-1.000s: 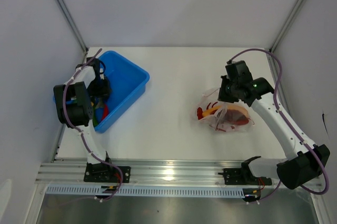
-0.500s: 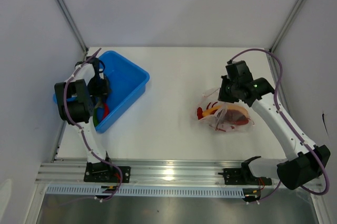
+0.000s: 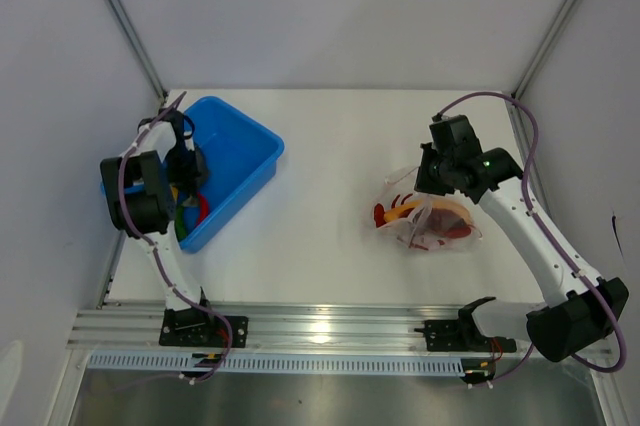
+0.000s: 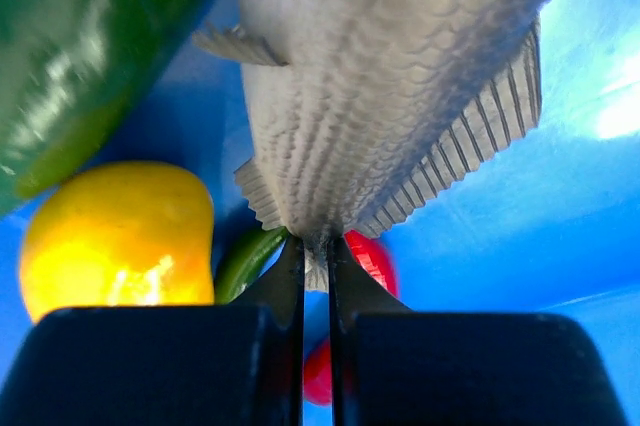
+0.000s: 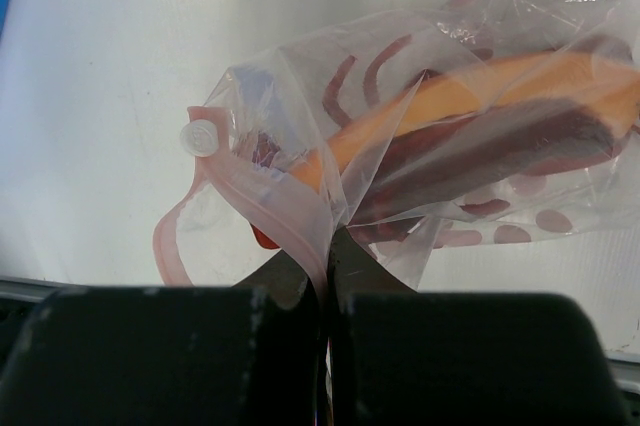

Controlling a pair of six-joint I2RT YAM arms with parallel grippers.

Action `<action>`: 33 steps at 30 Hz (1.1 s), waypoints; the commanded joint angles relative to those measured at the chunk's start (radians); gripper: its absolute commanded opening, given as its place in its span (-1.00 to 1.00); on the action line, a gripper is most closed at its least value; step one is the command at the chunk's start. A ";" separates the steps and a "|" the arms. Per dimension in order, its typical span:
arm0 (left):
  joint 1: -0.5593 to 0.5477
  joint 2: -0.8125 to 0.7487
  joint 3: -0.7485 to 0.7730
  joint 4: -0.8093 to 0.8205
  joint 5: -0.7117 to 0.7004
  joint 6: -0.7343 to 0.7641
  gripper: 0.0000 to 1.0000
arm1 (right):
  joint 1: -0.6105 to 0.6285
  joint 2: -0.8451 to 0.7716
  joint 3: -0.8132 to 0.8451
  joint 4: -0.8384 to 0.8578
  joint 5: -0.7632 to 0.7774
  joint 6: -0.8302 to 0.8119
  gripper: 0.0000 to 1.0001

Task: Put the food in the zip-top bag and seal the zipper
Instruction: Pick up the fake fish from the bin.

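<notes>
My left gripper (image 4: 315, 256) (image 3: 186, 168) sits down inside the blue bin and is shut on the thin tail of the grey fish (image 4: 390, 76). Around the fish lie a yellow piece (image 4: 115, 236), a large green vegetable (image 4: 80, 56), a smaller green one (image 4: 245, 261) and a red chilli (image 4: 368, 261). On the right, the zip-top bag (image 5: 450, 136) (image 3: 428, 216) lies on the table with an orange piece and dark red food inside. My right gripper (image 5: 328, 246) (image 3: 432, 172) is shut on the bag's mouth edge, pinching the pink zipper (image 5: 265, 206).
The blue bin (image 3: 235, 151) stands at the left of the white table (image 3: 330, 176), its walls close around the left gripper. Metal frame posts rise at the back corners, and an aluminium rail (image 3: 320, 326) runs along the near edge.
My left gripper has closed from open onto the fish's tail, with the left arm shifting slightly in the bin. The right arm and bag have not moved.
</notes>
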 commanded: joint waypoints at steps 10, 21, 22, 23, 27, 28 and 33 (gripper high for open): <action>-0.004 -0.358 -0.053 -0.001 0.141 -0.108 -0.99 | -0.004 -0.035 0.056 0.012 0.011 0.007 -1.00; -0.180 -0.589 -0.072 -0.076 0.268 -0.168 -0.99 | -0.004 -0.022 0.067 0.009 0.061 -0.016 -1.00; -0.250 -0.618 -0.076 -0.076 0.280 -0.172 -0.99 | -0.003 -0.020 0.067 0.009 0.075 -0.022 -1.00; -0.284 -0.630 -0.078 -0.079 0.283 -0.184 -0.99 | -0.004 -0.017 0.067 0.009 0.084 -0.028 -1.00; -0.483 -0.673 -0.124 -0.035 0.379 -0.260 -0.99 | -0.003 0.001 0.068 0.009 0.122 -0.067 -1.00; -0.518 -0.675 -0.122 -0.035 0.401 -0.278 -0.99 | -0.004 0.003 0.068 0.012 0.130 -0.071 -1.00; -0.741 -0.624 -0.037 -0.091 0.487 -0.352 -0.99 | -0.004 0.026 0.071 0.034 0.167 -0.099 -1.00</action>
